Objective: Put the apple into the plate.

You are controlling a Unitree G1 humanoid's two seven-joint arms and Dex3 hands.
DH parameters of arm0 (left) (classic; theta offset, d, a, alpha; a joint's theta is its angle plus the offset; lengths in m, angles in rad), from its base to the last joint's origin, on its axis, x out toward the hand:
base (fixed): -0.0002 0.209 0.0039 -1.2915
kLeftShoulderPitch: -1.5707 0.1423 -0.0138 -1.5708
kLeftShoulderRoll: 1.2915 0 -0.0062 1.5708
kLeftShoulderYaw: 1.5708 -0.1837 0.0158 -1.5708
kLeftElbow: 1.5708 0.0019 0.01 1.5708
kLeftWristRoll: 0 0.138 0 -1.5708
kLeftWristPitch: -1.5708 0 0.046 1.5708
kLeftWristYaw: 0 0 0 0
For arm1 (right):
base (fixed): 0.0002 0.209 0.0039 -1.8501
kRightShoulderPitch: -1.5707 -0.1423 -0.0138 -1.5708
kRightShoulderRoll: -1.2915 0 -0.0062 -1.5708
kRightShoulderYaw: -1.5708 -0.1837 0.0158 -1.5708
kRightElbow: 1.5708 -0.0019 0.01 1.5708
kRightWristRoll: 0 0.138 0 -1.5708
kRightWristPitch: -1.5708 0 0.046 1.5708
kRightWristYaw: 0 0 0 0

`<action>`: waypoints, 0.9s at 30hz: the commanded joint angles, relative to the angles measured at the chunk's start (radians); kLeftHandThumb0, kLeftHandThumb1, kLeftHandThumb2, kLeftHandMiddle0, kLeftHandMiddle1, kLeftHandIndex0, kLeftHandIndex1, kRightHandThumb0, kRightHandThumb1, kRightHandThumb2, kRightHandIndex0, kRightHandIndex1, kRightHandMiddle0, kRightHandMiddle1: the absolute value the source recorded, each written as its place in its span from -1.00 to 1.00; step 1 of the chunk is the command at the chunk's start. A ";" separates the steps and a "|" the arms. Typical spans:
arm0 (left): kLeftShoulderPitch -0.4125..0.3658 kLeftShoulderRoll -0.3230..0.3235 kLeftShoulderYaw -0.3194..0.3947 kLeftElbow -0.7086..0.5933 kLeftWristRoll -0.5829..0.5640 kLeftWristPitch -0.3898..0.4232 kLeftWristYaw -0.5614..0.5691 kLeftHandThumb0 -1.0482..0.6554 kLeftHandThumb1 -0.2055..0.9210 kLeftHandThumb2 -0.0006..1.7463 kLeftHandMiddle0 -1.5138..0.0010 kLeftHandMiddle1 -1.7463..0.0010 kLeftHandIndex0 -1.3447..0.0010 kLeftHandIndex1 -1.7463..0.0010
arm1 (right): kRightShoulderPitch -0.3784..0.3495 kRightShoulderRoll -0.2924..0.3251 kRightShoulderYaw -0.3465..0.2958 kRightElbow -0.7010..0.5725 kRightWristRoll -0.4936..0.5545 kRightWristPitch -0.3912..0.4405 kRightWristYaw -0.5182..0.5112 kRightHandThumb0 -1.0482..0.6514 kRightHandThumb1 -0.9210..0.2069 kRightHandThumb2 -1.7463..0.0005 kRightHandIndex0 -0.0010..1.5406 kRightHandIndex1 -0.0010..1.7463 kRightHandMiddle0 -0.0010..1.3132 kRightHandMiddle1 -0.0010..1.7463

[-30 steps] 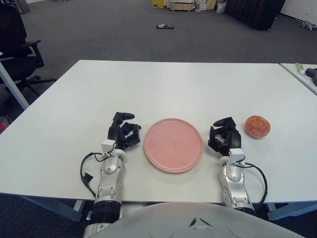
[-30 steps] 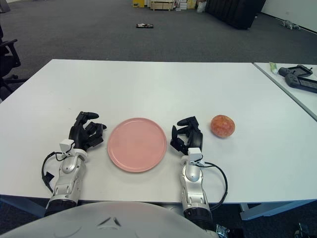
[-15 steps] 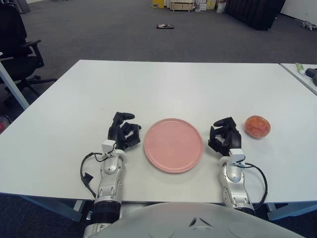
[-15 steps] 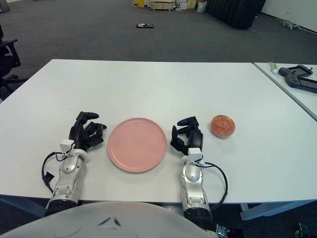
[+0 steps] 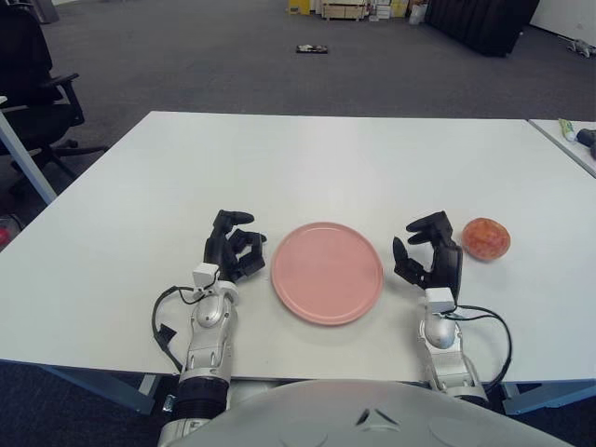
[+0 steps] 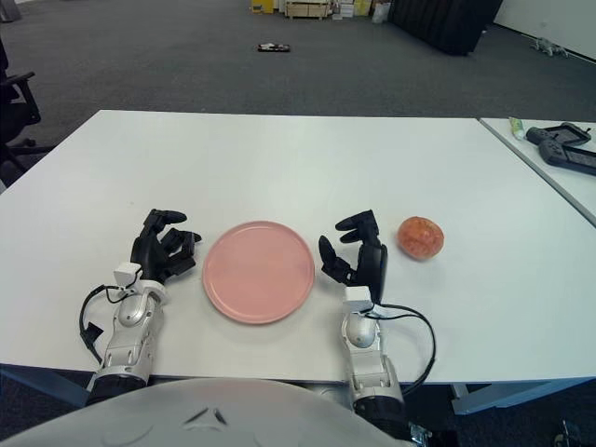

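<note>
A reddish apple (image 5: 486, 239) lies on the white table (image 5: 326, 168), to the right of a round pink plate (image 5: 327, 272) that holds nothing. My right hand (image 5: 429, 255) is between the plate and the apple, raised a little off the table, with its fingers loosely curled and nothing in them; a small gap separates it from the apple. Just left of the plate is my left hand (image 5: 231, 250), fingers loosely curled and holding nothing.
A second table (image 6: 559, 158) at the far right carries a dark controller (image 6: 562, 147) and a small tube. An office chair (image 5: 33, 84) stands off the table's far left corner. Boxes and dark furniture line the room's back.
My right hand has lifted off the table, shifted slightly right toward the apple and turned a little. The left hand, plate and apple have not moved.
</note>
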 commanded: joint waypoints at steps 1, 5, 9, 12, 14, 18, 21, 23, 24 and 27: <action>0.004 -0.002 -0.001 0.029 0.002 0.021 0.004 0.22 0.08 0.28 0.11 -0.63 0.41 -1.00 | -0.016 -0.055 0.000 -0.012 -0.111 0.012 -0.067 -0.18 -0.96 0.36 -0.57 0.56 -0.70 1.00; 0.003 -0.003 0.000 0.033 -0.001 0.018 0.004 0.22 0.08 0.29 0.12 -0.65 0.41 -1.00 | -0.020 -0.105 -0.004 -0.057 -0.183 0.032 -0.105 -0.36 -0.99 0.21 -0.86 0.31 -0.85 0.69; 0.003 -0.004 0.000 0.034 0.001 0.016 0.006 0.22 0.08 0.29 0.13 -0.65 0.42 -1.00 | -0.017 -0.128 -0.012 -0.113 -0.227 0.076 -0.131 -0.54 -1.00 0.17 -0.97 -0.09 -0.97 0.25; 0.003 -0.004 0.000 0.035 0.002 0.014 0.008 0.22 0.09 0.28 0.12 -0.64 0.42 -1.00 | -0.013 -0.131 -0.011 -0.144 -0.280 0.128 -0.168 -0.61 -0.88 0.22 -0.99 -0.43 -0.99 0.02; 0.002 -0.004 0.000 0.037 0.003 0.012 0.008 0.22 0.09 0.28 0.12 -0.64 0.42 -1.00 | -0.005 -0.130 -0.010 -0.166 -0.308 0.166 -0.183 -0.64 -0.78 0.23 -1.00 -0.63 -0.99 -0.10; 0.001 -0.001 0.001 0.043 0.006 0.006 0.010 0.22 0.09 0.28 0.12 -0.64 0.42 -1.00 | 0.035 -0.117 -0.010 -0.242 -0.350 0.261 -0.179 -0.68 -0.54 0.24 -1.00 -0.92 -1.00 -0.47; -0.001 -0.001 -0.001 0.050 0.008 -0.002 0.010 0.22 0.08 0.29 0.12 -0.65 0.42 -1.00 | 0.058 -0.107 -0.007 -0.293 -0.366 0.331 -0.154 -0.71 -0.47 0.26 -1.00 -0.97 -1.00 -0.68; -0.002 -0.001 0.000 0.055 0.007 -0.008 0.008 0.22 0.07 0.30 0.12 -0.66 0.43 -1.00 | 0.069 -0.098 -0.005 -0.324 -0.376 0.382 -0.135 -0.74 -0.46 0.28 -1.00 -0.99 -1.00 -0.84; -0.004 0.000 0.000 0.058 0.006 -0.011 0.007 0.22 0.07 0.31 0.12 -0.68 0.43 -1.00 | 0.067 -0.101 -0.015 -0.341 -0.378 0.412 -0.121 -0.76 -0.47 0.31 -1.00 -0.99 -1.00 -0.90; -0.006 0.000 0.001 0.061 0.006 -0.015 0.008 0.22 0.06 0.32 0.11 -0.68 0.43 -1.00 | 0.046 -0.125 -0.040 -0.347 -0.364 0.460 -0.099 -0.83 -0.52 0.39 -1.00 -1.00 -1.00 -0.97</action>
